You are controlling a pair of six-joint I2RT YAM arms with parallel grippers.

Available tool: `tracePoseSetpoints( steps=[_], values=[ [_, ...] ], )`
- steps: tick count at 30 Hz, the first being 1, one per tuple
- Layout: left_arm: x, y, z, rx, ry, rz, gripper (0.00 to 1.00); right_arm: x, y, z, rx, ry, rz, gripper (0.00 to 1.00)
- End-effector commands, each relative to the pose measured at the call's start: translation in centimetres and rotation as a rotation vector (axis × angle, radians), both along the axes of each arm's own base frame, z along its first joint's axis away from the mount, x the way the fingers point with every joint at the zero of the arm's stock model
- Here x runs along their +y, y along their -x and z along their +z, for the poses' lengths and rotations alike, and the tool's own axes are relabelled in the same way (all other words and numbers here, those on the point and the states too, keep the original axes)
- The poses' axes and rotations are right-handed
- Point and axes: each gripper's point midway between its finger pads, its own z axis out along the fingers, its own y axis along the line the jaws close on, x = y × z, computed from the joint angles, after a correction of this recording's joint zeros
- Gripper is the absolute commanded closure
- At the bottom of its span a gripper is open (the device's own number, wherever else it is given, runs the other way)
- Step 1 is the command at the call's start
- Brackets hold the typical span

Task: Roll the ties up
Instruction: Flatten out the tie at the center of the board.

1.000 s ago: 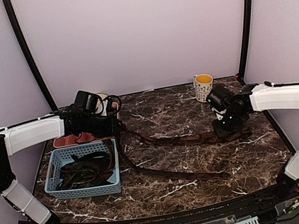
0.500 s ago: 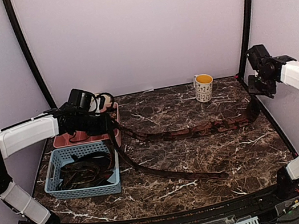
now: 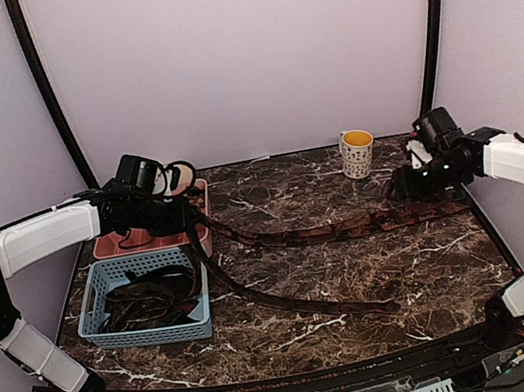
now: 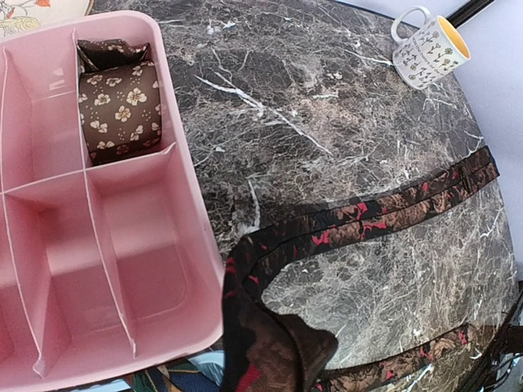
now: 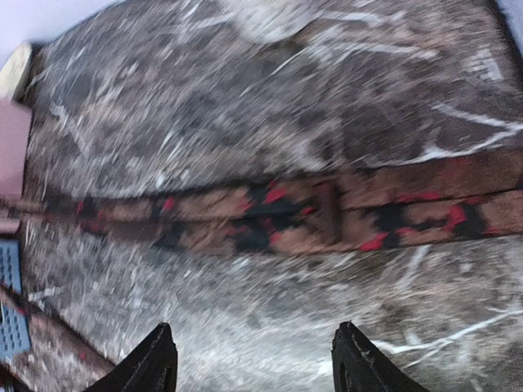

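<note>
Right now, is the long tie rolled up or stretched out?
Stretched out: the tie lies as a long flat strip across the table.

We look down from high behind the near edge over the whole marble table (image 3: 358,280), back wall at twelve o'clock. Our left wrist view hangs close over the pink tray (image 4: 49,269), mug (image 4: 425,53) at two o'clock. Our right wrist view sits lowest, blurred — just above the tie (image 5: 327,212), shared by all three views.
</note>
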Motion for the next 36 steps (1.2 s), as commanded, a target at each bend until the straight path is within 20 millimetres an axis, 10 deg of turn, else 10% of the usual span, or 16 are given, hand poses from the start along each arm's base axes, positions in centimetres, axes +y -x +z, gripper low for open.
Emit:
tracePoseSetpoints(
  steps=[1, 10, 25, 29, 34, 36],
  values=[
    [0.4, 0.4, 1.1, -0.017, 0.007, -0.006, 1.0, 10.1, 5.8, -3.7, 0.143, -0.179, 0.274, 0.39],
    [0.2, 0.5, 1.1, -0.013, 0.02, -0.013, 1.0, 13.6, 14.1, -11.8, 0.389, 0.061, 0.384, 0.46],
    [-0.3, 0.3, 0.6, -0.001, 0.036, -0.023, 1.0, 11.3, 17.8, -16.1, 0.456, 0.206, 0.289, 0.44],
    [-0.3, 0.3, 0.6, 0.0, 0.038, -0.025, 1.0, 11.8, 18.4, -17.1, 0.475, 0.207, 0.322, 0.56],
    [-0.3, 0.5, 1.1, -0.005, 0.046, -0.023, 1.0, 11.4, 18.6, -17.5, 0.478, 0.269, 0.343, 1.0],
    [-0.4, 0.6, 1.1, -0.006, 0.05, -0.028, 1.0, 11.1, 18.1, -16.7, 0.451, 0.288, 0.331, 1.0]
  ],
)
